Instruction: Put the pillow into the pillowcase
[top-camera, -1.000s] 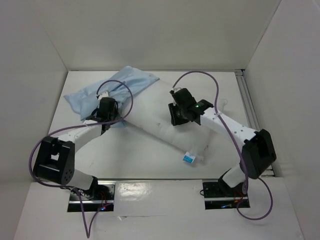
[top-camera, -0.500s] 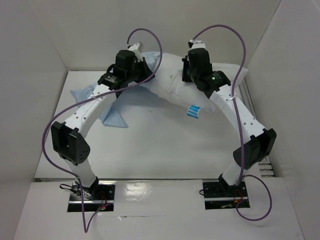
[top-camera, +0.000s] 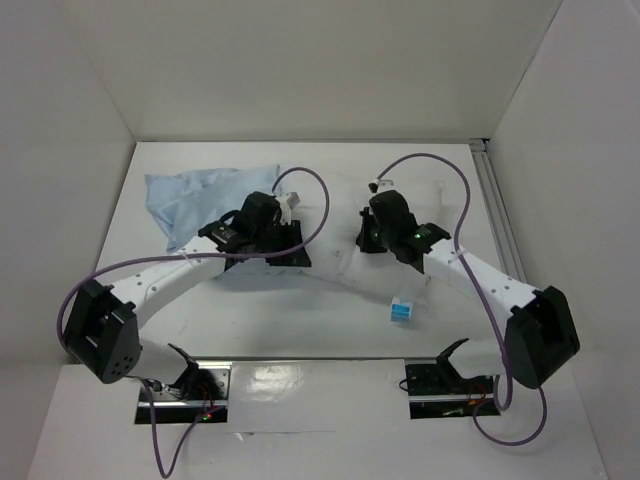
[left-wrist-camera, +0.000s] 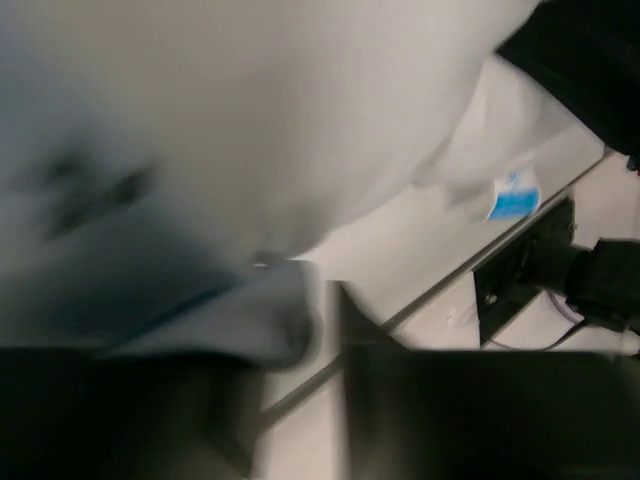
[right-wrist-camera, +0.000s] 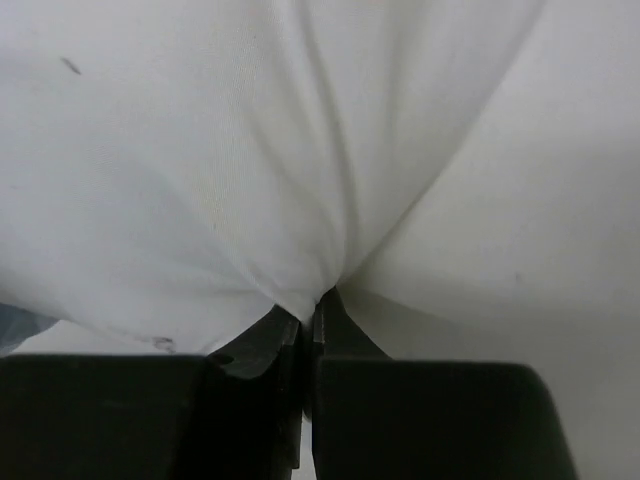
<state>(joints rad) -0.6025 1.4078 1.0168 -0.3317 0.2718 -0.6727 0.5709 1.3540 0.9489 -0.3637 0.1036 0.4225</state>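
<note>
Right hand (right-wrist-camera: 308, 318): closed on a pinch of the pillow (top-camera: 335, 250). Pleats fan out from the shut tips, so you probably hold cover cloth alone, not stuffing.
Left hand (top-camera: 283, 247): low where the pillow meets the pillowcase (top-camera: 190, 195). Its own camera is blurred, but it is partly open and not gripping. A bluish-grey fold lies just beside one finger.
Pillow: slantwise across the middle of the desk (top-camera: 250, 320), its tag (top-camera: 402, 309) end bare and nearest the arm bases.
Pillowcase: wrinkled and flat at the far left, touching the pillow's far end. Whether that end is already inside is not visible.
Step in hand: likely feeding the pillow's far end into the case mouth.
Do it well: take only the top layer of the mouth with your left hand and lift it. Push along the pillow's length with your right, in short strokes.
Watch for: the pinch slipping, or the case sliding away instead of swallowing the pillow.
</note>
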